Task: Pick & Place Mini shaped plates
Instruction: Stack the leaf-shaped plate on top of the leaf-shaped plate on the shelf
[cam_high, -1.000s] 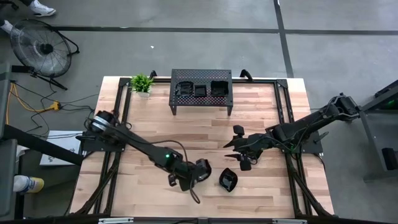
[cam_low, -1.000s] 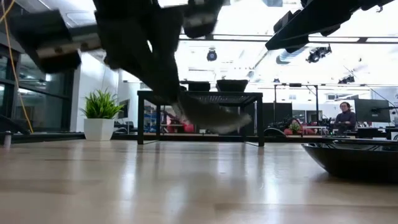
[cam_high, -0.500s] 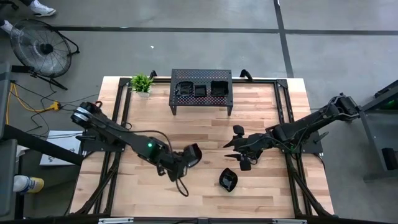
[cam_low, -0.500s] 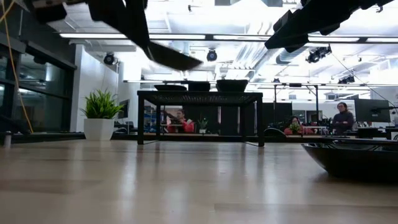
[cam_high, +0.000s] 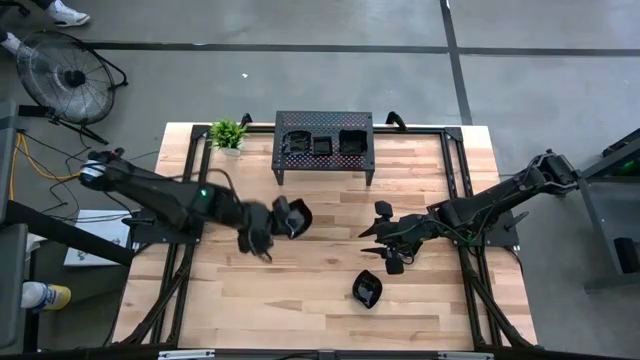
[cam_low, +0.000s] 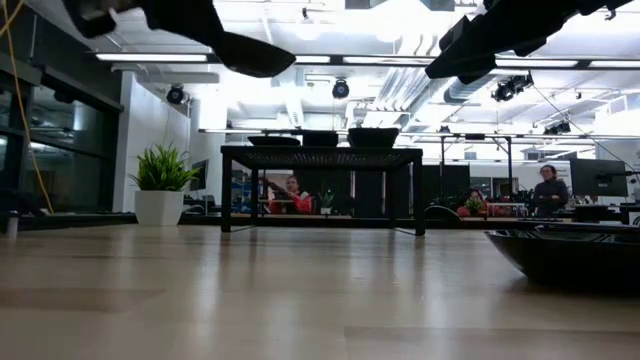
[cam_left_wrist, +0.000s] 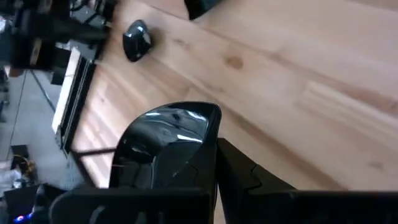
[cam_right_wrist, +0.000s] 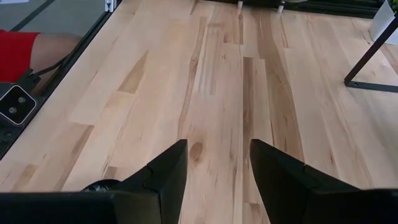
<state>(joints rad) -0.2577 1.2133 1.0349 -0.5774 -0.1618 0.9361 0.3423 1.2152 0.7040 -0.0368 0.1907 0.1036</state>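
My left gripper (cam_high: 286, 219) hangs above the table's middle, shut on a glossy black mini plate (cam_high: 299, 216), which shows large in the left wrist view (cam_left_wrist: 165, 140) and high in the low view (cam_low: 250, 52). A second mini plate (cam_high: 367, 290) rests by its base on the wood near the front edge, also visible as the plate (cam_left_wrist: 137, 40) in the left wrist view. Three more plates (cam_high: 322, 146) lie on top of the black perforated stand (cam_high: 323, 168) at the far edge. My right gripper (cam_right_wrist: 214, 180) waits open over the table's right half, with nothing between its fingers. My left gripper pinches the mini plate by its rim (cam_left_wrist: 208, 152) between its two fingers, of which one (cam_left_wrist: 239, 177) shows beside the rim. The fingers come slanting down from the table's left side. The plate sticks out beyond them, lifted clear of the table and tilted.
A small potted plant (cam_high: 228, 133) stands at the far left corner, beside the stand. Black frame rails (cam_high: 455, 170) run along the table's sides. Bare wood lies between the two grippers and the stand. People sit in the room beyond the table (cam_low: 552, 186).
My left gripper has risen and swung from near the front edge toward the far edge and somewhat left, carrying the mini plate clear of the table. It has stayed shut. The plate on the wood has kept its place.
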